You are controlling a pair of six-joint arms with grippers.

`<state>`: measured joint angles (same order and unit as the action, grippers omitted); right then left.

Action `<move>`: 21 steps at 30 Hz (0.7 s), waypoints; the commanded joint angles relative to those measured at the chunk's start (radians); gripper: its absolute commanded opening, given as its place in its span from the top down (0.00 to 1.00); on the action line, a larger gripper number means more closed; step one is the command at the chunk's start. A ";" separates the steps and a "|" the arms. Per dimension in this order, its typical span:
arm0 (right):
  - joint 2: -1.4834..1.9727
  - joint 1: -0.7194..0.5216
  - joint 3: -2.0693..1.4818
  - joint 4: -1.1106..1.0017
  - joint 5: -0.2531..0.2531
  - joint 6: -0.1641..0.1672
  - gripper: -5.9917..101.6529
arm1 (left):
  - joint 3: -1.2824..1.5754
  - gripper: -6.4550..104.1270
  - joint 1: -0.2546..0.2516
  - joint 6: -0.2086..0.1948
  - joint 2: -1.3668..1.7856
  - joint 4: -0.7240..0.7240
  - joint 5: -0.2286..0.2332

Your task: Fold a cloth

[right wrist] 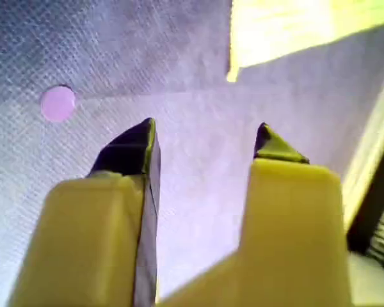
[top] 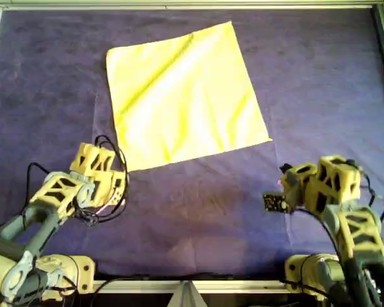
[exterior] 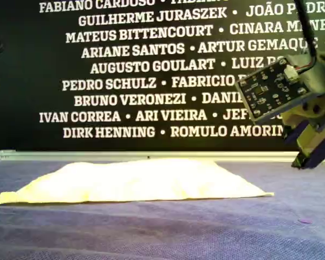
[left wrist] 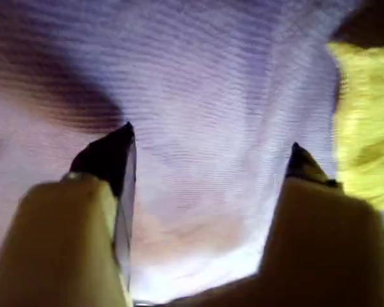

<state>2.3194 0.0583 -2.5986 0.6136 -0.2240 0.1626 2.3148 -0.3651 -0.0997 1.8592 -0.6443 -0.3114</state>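
Cloth [top: 182, 96]: spread flat on the purple sheet [top: 320, 83], unfolded, turned slightly askew, in the far middle of the overhead view.

My first gripper [left wrist: 208, 150]: jaws apart, empty, over bare sheet, cloth edge [left wrist: 365, 121] just beside it.

My second gripper [right wrist: 208, 137]: jaws apart, empty, near a cloth corner [right wrist: 233, 73].

Pink dot [right wrist: 57, 102]: on the sheet; clearest in the second wrist view.

Name banner [exterior: 151, 70]: behind the table, exterior view mainly; a circuit board [exterior: 268, 89] overlaps its right.

The cloth [top: 182, 99] is plain bright yellow. The felt sheet [top: 320, 83] under it is dark purple. A small round spot [right wrist: 57, 102] on the sheet is pink. The back wall [exterior: 21, 65] is black with white names.
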 commanded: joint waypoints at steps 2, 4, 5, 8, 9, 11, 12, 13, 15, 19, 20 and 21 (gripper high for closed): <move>-0.253 0.000 0.199 -0.095 -0.011 0.003 0.37 | -0.129 0.19 -0.029 -0.021 -0.046 0.026 -0.006; -0.354 0.000 0.247 -0.158 -0.011 0.003 0.37 | -0.172 0.19 -0.028 -0.021 -0.098 0.041 0.008; -0.394 0.000 0.262 -0.189 -0.011 0.003 0.37 | -0.193 0.19 -0.028 -0.021 -0.127 0.054 0.009; -0.488 0.012 0.299 -0.262 -0.011 0.003 0.37 | -0.256 0.19 -0.026 -0.020 -0.209 0.084 0.011; -0.515 0.018 0.311 -0.278 -0.011 0.003 0.37 | -0.278 0.19 -0.026 -0.020 -0.230 0.087 0.011; -0.558 0.031 0.333 -0.290 -0.011 -0.011 0.37 | -0.314 0.19 -0.026 -0.020 -0.272 0.089 0.011; -0.578 0.038 0.345 -0.291 -0.011 -0.014 0.37 | -0.333 0.19 -0.025 -0.020 -0.288 0.089 0.012; -0.598 0.046 0.359 -0.291 -0.011 -0.014 0.37 | -0.348 0.19 -0.025 -0.020 -0.302 0.091 0.012; -0.637 0.051 0.393 -0.291 -0.011 -0.015 0.37 | -0.370 0.19 -0.025 -0.021 -0.322 0.091 0.012; -0.742 0.051 0.477 -0.291 -0.011 -0.015 0.37 | -0.387 0.19 -0.025 -0.021 -0.334 0.091 0.012; -0.776 0.052 0.500 -0.291 -0.011 -0.015 0.38 | -0.387 0.19 -0.025 -0.021 -0.334 0.091 0.012; -0.807 0.052 0.525 -0.291 -0.011 -0.015 0.38 | -0.387 0.19 -0.023 -0.021 -0.334 0.091 0.012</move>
<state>1.5463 0.1089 -2.1752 0.3697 -0.2240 0.1519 1.9804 -0.3666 -0.1212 1.5140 -0.5768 -0.3068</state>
